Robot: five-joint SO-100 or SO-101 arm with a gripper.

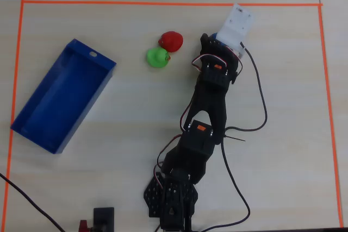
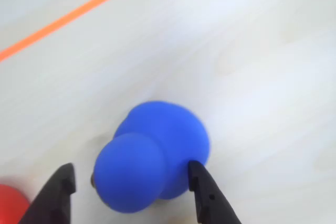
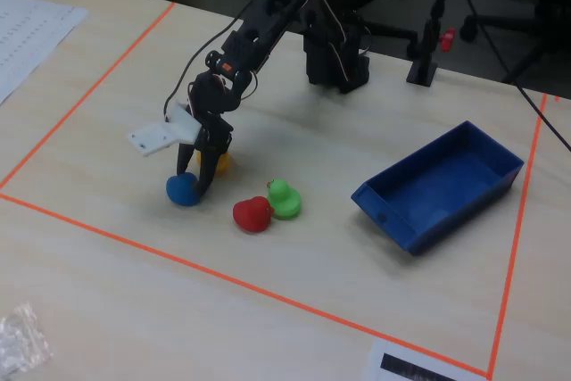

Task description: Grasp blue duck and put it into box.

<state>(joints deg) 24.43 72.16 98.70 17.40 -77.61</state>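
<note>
Blue duck [image 2: 152, 156]: smooth, rounded, bright blue, btwn open gripper [image 2: 134, 182] tips

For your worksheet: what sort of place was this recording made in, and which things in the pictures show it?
Probably an office or lab robot workspace: a wooden table marked with orange tape, office chair bases behind, and toy ducks beside a blue box.

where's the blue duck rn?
In the fixed view the blue duck sits on the table, left of the red duck, between the open pincer fingers.
</note>
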